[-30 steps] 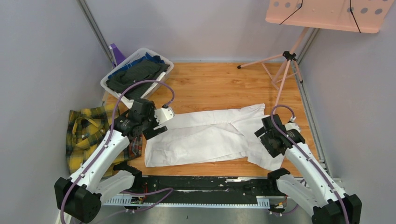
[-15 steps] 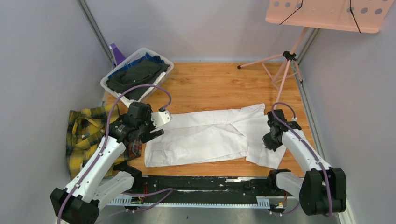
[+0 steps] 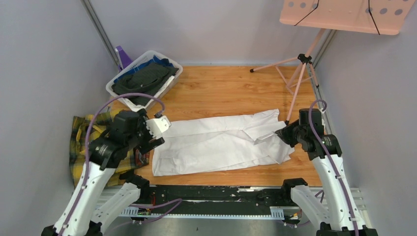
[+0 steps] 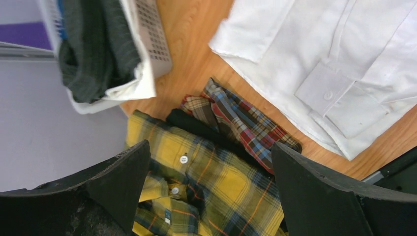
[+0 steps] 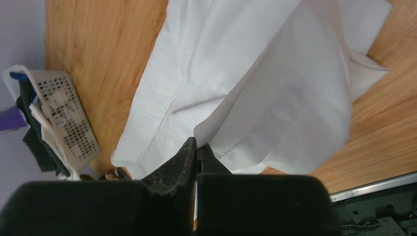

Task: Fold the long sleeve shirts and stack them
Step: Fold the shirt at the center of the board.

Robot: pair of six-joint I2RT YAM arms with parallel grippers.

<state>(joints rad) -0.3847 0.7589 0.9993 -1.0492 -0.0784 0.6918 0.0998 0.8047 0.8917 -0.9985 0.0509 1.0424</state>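
Note:
The white long sleeve shirt [image 3: 211,145] lies flat across the wooden table, its cuff and hem [image 4: 334,59] toward the left. My right gripper [image 3: 285,134] is shut on its right-hand edge and holds that flap of white cloth [image 5: 275,88] up off the table; in the right wrist view the fingers [image 5: 197,147] pinch a fold. The yellow-and-green plaid shirt [image 3: 86,142] lies crumpled at the table's left edge. My left gripper [image 3: 156,132] hangs open above it, nothing between its fingers [image 4: 209,150], with the plaid shirt [image 4: 221,187] below.
A white laundry basket [image 3: 173,78] with dark clothes stands at the back left. A red-and-blue plaid cloth [image 4: 241,123] lies between the yellow shirt and the white one. A pink tripod stand [image 3: 300,73] is at the back right. A black rail [image 3: 211,194] runs along the near edge.
My right gripper shut on the white shirt's lower right flap and lifted it up and back. My left gripper drew back to the left, staying open.

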